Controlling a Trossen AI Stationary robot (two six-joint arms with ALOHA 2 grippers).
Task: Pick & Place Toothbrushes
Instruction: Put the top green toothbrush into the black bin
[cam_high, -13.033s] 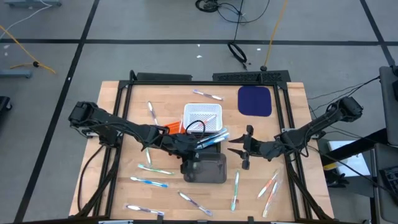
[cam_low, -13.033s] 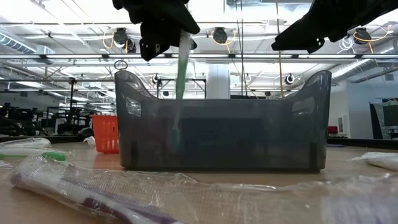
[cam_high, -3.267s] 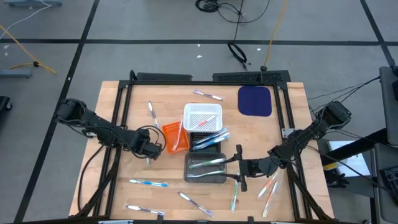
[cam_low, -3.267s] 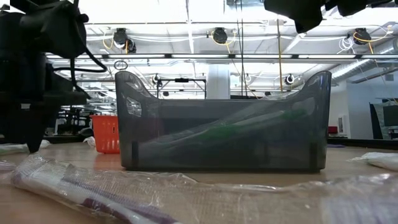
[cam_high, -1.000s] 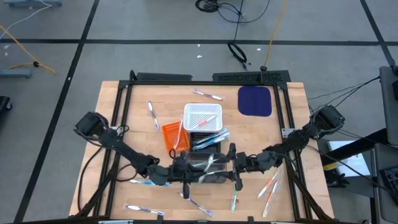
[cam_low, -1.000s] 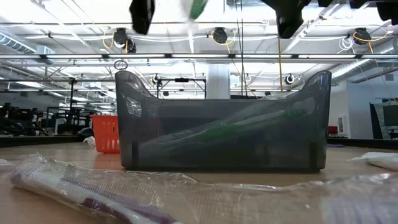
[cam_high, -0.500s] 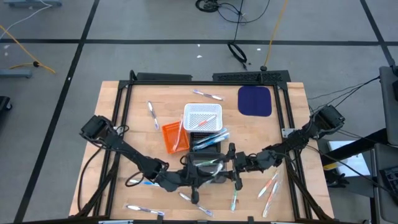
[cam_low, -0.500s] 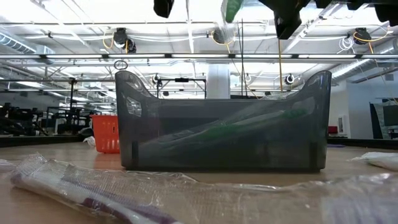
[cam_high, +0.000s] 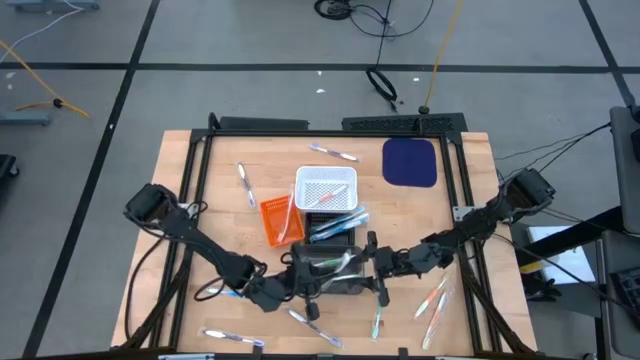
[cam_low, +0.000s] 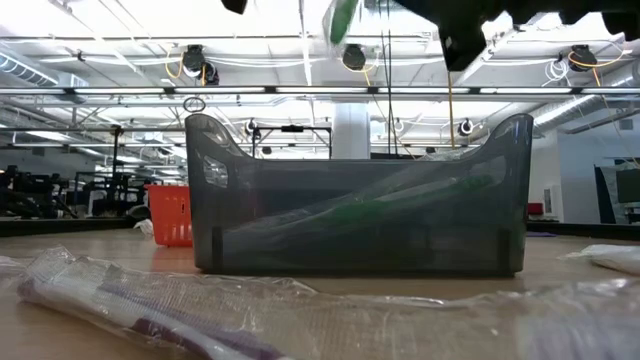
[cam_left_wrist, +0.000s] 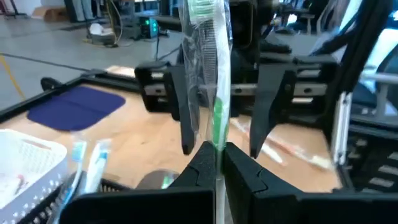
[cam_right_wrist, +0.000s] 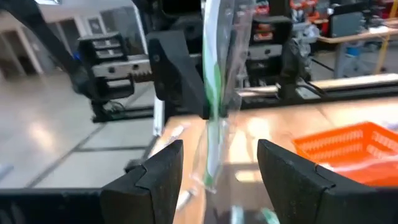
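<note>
High view: both arms meet over the dark bin (cam_high: 330, 273) at the table's front centre. Left gripper (cam_high: 318, 282) sits at the bin's left end, its jaws pinched shut on a wrapped green toothbrush (cam_left_wrist: 214, 81) that stands upright above them. Right gripper (cam_high: 372, 268) is at the bin's right end, facing the left one, jaws half open and holding nothing; the held toothbrush (cam_right_wrist: 212, 87) stands just ahead of its open fingers (cam_right_wrist: 155, 177).

Low view: the green tip (cam_low: 341, 20) shows above the bin's (cam_low: 355, 205) rim, with at least one green toothbrush (cam_low: 400, 200) lying slanted inside.

Loose toothbrushes on the table: one (cam_high: 244, 184) at the back left, one (cam_high: 333, 152) behind the white basket (cam_high: 325, 188), one (cam_high: 232, 338) at the front left, one (cam_high: 305, 322) just in front of the bin, and several (cam_high: 432, 298) at the front right. An orange basket (cam_high: 281, 220) and a blue pad (cam_high: 410, 161) also sit on the table (cam_high: 180, 180).
</note>
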